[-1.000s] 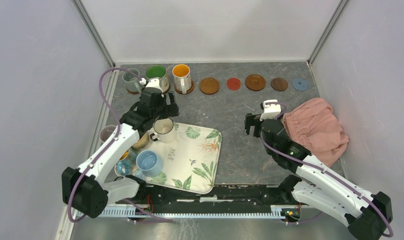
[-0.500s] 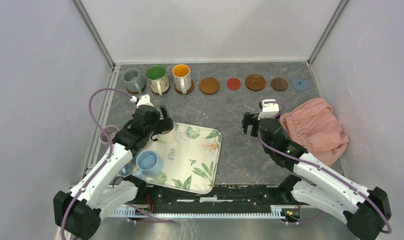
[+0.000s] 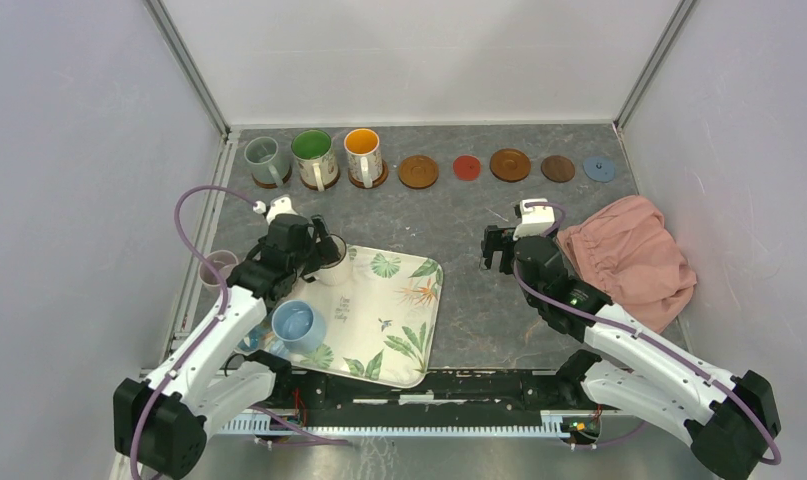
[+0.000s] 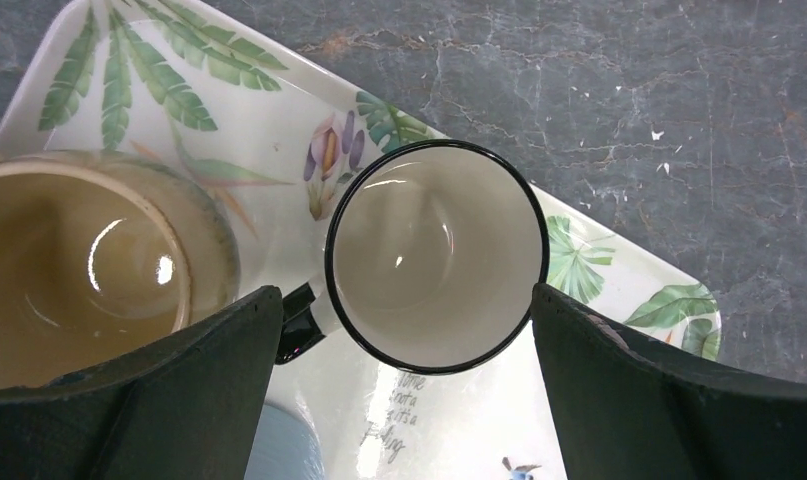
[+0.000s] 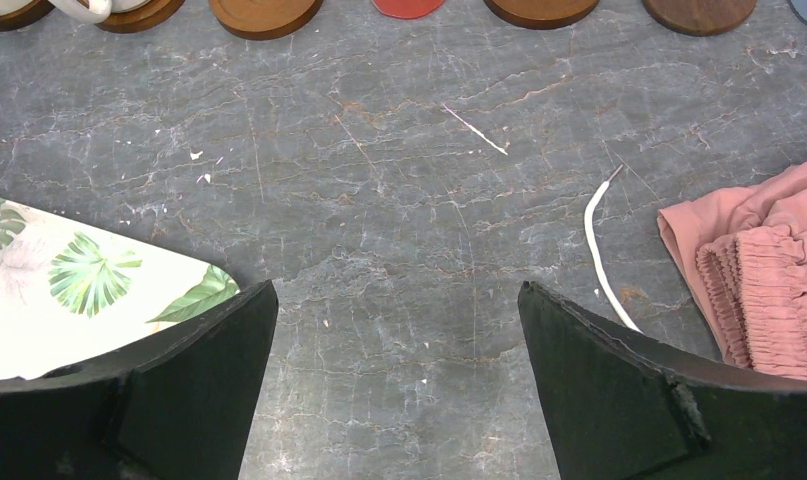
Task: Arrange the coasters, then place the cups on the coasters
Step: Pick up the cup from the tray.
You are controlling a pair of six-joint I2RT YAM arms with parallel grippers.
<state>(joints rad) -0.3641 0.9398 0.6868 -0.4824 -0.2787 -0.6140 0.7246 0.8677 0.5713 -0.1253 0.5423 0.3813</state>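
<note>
Surface (image 3: 459,230) of grey veined stone fills the pen, and on its near left sits the leaf-print tray (image 3: 399,330). A pink cloth (image 3: 629,255) lies crumpled at the right. The left end effector (image 3: 317,248) hovers over the tray's far corner, fingers spread wide either side of the cream cup with dark rim (image 4: 437,255), which stands upright on the tray and is not gripped. The tan cup (image 4: 79,270) sits just beside it, and the light blue cup (image 3: 294,323) is nearer the bases. The right end effector (image 3: 501,247) is spread too, holding nothing, over bare stone. Along the far edge, the grey-green cup (image 3: 263,155), green-inside cup (image 3: 313,152) and orange-inside cup (image 3: 362,150) stand on coasters. To their right come five bare ones: brown coaster (image 3: 418,171), red coaster (image 3: 466,167), second brown coaster (image 3: 510,164), dark brown coaster (image 3: 557,168) and grey-blue coaster (image 3: 599,168).
</note>
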